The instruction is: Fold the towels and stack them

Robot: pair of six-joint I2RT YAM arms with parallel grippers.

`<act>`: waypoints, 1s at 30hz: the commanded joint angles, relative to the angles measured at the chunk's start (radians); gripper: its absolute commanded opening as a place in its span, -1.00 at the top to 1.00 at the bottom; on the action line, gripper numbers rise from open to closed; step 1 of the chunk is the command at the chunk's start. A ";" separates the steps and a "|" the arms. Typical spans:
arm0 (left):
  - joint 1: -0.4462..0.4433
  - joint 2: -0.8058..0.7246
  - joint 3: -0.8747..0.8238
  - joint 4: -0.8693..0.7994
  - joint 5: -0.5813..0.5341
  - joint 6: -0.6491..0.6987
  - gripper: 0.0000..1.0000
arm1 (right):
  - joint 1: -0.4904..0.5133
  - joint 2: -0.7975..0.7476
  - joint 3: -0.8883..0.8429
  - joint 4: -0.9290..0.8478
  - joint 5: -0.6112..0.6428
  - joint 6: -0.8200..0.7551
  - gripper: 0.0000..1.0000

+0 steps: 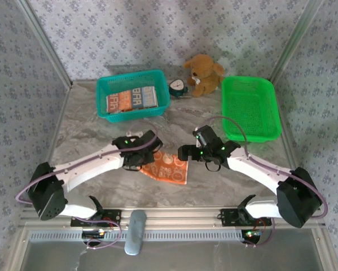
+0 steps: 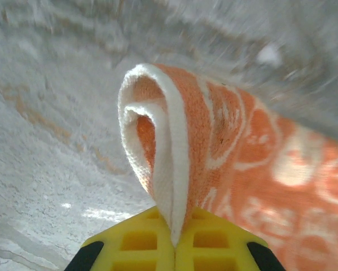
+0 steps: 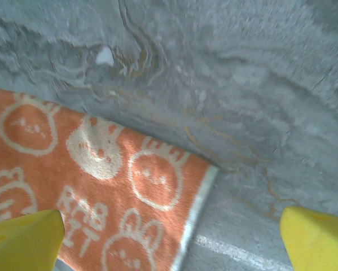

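An orange towel (image 1: 170,167) with white cartoon faces lies on the marble table between the two arms. My left gripper (image 1: 148,153) is shut on its left corner; in the left wrist view the white-edged cloth (image 2: 174,164) is pinched and curled up between the yellow fingers (image 2: 136,243). My right gripper (image 1: 185,152) hovers open over the towel's far right corner (image 3: 152,180), its yellow fingertips (image 3: 22,237) spread wide with nothing between them. Folded towels (image 1: 132,99), orange and blue-grey with lettering, sit in the teal basket (image 1: 102,96).
An empty green basket (image 1: 250,107) stands at the back right. A brown plush toy (image 1: 204,74) and a small teal clock (image 1: 179,87) sit between the baskets. Patterned walls close off the back and sides.
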 commanded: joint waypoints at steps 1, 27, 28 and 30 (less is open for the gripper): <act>0.026 -0.021 0.135 -0.161 -0.039 0.066 1.00 | -0.026 -0.028 0.043 -0.053 0.011 -0.022 -1.00; 0.392 0.516 1.319 -0.344 0.089 0.519 1.00 | -0.123 -0.005 0.104 -0.072 -0.010 -0.049 -1.00; 0.402 0.555 1.370 -0.349 0.097 0.527 1.00 | -0.128 -0.004 0.104 -0.077 -0.013 -0.049 -1.00; 0.420 0.631 1.476 -0.355 0.133 0.552 1.00 | -0.135 -0.004 0.104 -0.092 -0.013 -0.048 -1.00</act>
